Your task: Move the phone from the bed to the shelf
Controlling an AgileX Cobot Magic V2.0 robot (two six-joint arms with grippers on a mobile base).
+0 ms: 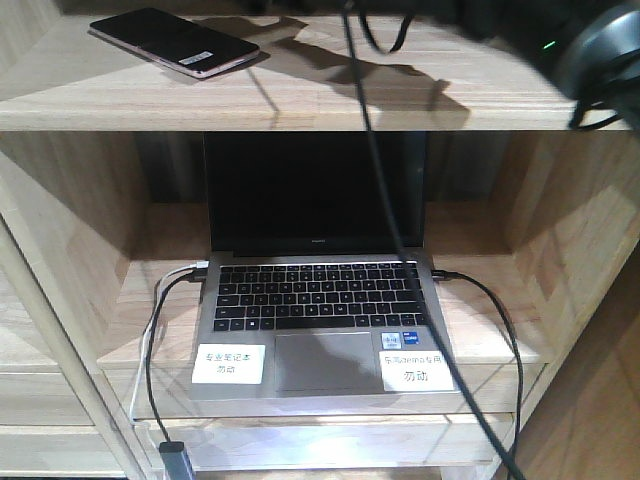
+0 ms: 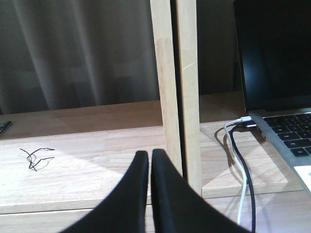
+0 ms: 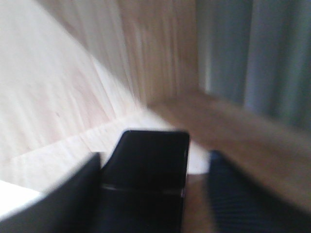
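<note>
The phone (image 1: 175, 42) lies flat on the top board of the shelf (image 1: 400, 105), far left, held by nothing. On the tier below sits an open silver laptop (image 1: 320, 320), with black cables (image 1: 490, 340) trailing off both its sides and one hanging down in front. The left pincer (image 2: 149, 160) has its fingers pressed together on nothing. The right pincer (image 3: 146, 165) is blurred; I cannot tell how far it is open.

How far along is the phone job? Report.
Done: the phone lies flat on the shelf, above the laptop, with nothing touching it. In hand: nothing; the left fingers are shut and empty, the right fingers look open in a blurred view. Left: apparently only backing the arms away.
</note>
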